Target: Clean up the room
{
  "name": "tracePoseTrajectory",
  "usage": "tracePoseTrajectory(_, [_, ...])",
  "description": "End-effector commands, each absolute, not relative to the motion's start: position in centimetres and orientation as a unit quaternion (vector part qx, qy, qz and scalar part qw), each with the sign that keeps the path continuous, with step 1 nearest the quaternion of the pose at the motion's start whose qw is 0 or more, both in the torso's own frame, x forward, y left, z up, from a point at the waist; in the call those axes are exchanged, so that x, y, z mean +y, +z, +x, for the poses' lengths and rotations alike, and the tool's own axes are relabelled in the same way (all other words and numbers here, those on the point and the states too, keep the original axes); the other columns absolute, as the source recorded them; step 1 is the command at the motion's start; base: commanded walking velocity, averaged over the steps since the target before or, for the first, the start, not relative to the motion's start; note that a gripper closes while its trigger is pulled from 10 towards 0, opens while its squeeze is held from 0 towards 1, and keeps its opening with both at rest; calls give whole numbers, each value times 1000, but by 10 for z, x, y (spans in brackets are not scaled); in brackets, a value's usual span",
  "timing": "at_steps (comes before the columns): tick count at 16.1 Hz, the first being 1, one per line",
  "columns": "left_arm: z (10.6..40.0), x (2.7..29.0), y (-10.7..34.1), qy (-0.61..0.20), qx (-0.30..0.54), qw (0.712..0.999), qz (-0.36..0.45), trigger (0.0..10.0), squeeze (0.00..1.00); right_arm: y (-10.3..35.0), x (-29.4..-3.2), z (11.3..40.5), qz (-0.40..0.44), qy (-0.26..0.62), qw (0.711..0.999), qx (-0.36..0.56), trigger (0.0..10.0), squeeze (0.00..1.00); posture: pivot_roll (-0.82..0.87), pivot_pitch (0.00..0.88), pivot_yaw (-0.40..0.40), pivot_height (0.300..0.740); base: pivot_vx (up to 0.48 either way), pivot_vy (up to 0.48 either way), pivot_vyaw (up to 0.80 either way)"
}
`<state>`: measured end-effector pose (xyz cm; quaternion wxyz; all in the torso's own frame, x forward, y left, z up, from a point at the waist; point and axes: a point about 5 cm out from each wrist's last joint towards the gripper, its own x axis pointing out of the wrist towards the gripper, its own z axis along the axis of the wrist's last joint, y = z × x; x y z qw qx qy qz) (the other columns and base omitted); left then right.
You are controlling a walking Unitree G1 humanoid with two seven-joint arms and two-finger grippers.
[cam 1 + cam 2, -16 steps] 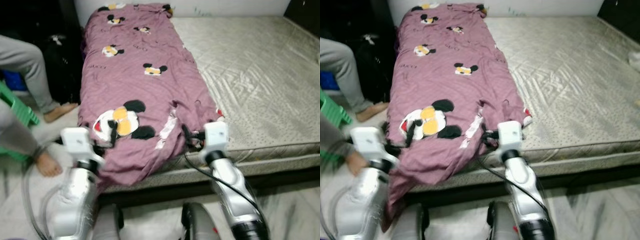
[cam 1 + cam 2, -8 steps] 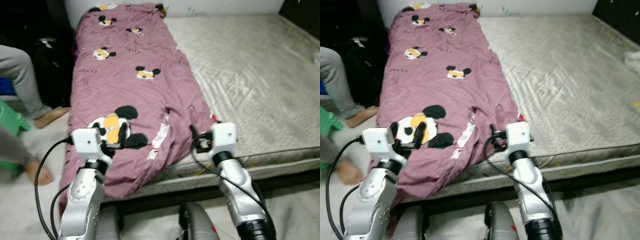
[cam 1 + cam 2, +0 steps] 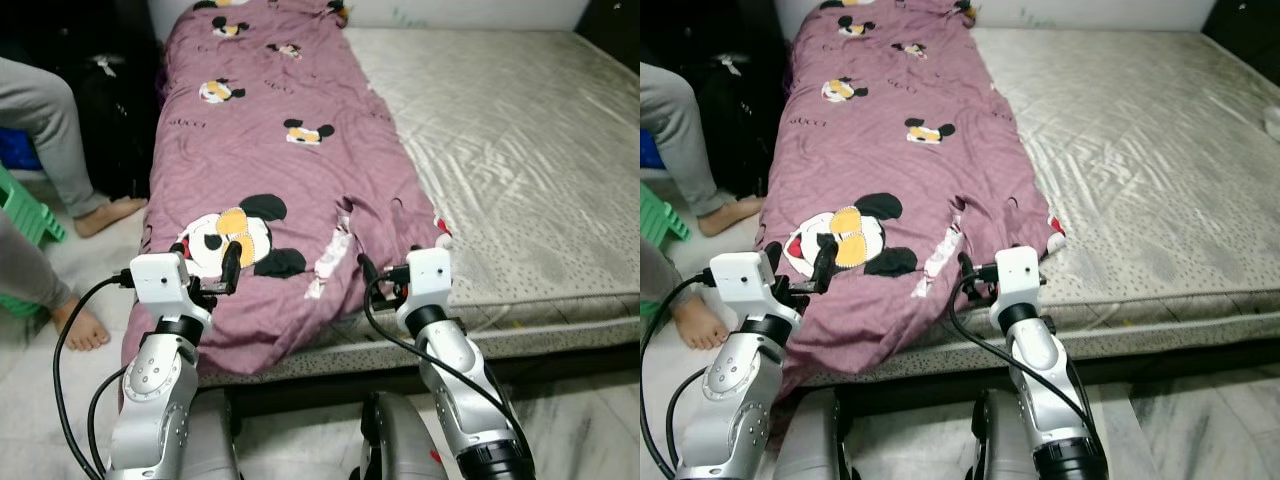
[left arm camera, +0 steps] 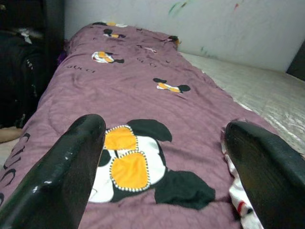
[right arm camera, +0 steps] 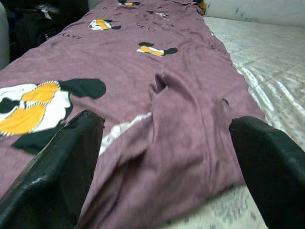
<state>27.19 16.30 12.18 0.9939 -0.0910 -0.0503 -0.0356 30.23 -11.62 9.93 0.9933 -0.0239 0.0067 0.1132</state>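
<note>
Mauve cartoon-mouse print blanket [image 3: 280,150] lay along left side of grey quilted mattress [image 3: 520,150], "GUCCI" lettering legible. Left gripper [image 3: 205,262] and right gripper [image 3: 368,275] hovered at its near edge, fingers spread, gripping nothing.

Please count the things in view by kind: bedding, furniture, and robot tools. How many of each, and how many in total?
Bedding: 1, the purple blanket.
Furniture: 2, the mattress and the green stool.
Robot tools: 2, the left tool and the right tool, both open over the blanket's near edge.
Total: 5.
</note>
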Motion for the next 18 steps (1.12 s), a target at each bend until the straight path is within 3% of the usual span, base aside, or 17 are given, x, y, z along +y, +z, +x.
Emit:
tracePoseTrajectory(1, [272,162,120,-35,-44,995,-87,10000,0,96,-119,303,-40,116,992,15,10000,0,-30,94,-34,548,0,0,800])
tracePoseTrajectory(3, [273,160,121,-35,-45,994,-89,10000,0,96,-117,303,-34,119,992,14,10000,0,-29,93,-35,548,0,0,641])
tracePoseTrajectory(10, [273,160,125,-35,-51,994,-88,10000,0,98,-108,316,-22,126,992,20,10000,0,-4,92,-35,548,0,0,0])
tracePoseTrajectory(14, [269,160,136,-34,-61,994,-88,10000,0,109,-83,340,-5,143,989,22,10000,0,45,112,-40,548,0,0,0])
tracePoseTrajectory(18, [245,167,134,-16,-43,996,-72,10000,0,124,-69,363,10,130,991,24,10000,0,146,165,-58,548,0,0,0])
